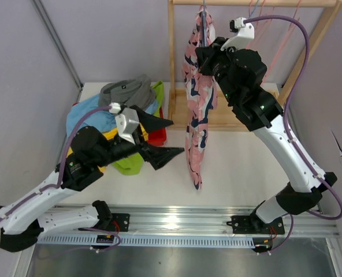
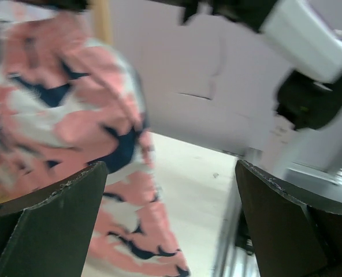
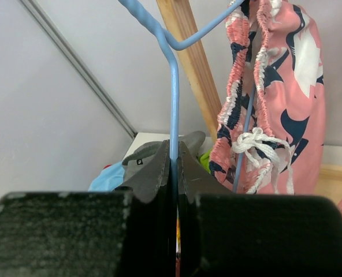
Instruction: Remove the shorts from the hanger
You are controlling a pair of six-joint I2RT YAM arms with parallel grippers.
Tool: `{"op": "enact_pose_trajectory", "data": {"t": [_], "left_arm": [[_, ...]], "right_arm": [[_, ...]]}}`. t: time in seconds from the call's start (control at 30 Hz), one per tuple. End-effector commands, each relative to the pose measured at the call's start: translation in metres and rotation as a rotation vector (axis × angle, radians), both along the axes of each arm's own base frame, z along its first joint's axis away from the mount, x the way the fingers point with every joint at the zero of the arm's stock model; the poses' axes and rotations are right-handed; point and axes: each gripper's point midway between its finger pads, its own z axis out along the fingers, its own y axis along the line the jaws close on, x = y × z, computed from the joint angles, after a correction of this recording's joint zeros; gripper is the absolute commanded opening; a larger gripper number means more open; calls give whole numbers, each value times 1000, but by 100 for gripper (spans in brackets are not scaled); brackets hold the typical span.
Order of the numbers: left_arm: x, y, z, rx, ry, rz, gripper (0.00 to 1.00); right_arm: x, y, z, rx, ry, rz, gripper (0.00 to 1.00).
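The pink shorts with a navy-and-white print [image 1: 197,115] hang from a blue wire hanger [image 3: 173,86] on the wooden rack [image 1: 172,57]. My right gripper [image 3: 174,151] is shut on the hanger's wire, high up beside the shorts' waistband [image 3: 263,92]. My left gripper [image 1: 162,138] is open and empty, just left of the hanging shorts, which show blurred in the left wrist view [image 2: 73,133]. The dark grey [image 1: 127,89], light blue [image 1: 84,115], lime green [image 1: 127,164] and yellow [image 1: 110,134] shorts lie piled on the table at the back left.
The rack's wooden base [image 1: 229,118] stands at the back of the white table [image 1: 240,167]. Pink empty hangers [image 1: 286,34] hang at the rack's right. A red item [image 1: 157,135] lies by the pile. Grey walls close in on both sides.
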Motion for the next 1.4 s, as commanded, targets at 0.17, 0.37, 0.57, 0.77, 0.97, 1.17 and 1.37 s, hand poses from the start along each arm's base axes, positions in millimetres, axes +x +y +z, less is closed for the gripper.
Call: {"op": "enact_pose_trajectory", "data": {"t": [0.17,0.37,0.57,0.77,0.97,1.17,1.37], "left_arm": [[-15,-72,-61,137,71,16,99],[45,-91,-117,283,125,343,99],[79,-88,-126,301,120,555,97],[80,-77,-113,257,124,626,71],[32,-63,-80,195,62,630,99],[35,-57,-80,208,-11,708,99],[36,-85,-82,193,-41,629,99]], "right_arm": [[-50,-23,69,187,-168,-2,0],[-78,-27,75,233,-148,49,0],[-115,-38,75,296,-137,114,0],[-127,-49,77,318,-136,127,0],[-117,-54,74,278,-140,61,0],[-121,-51,79,305,-133,87,0],[-128,-57,78,331,-116,104,0]]}}
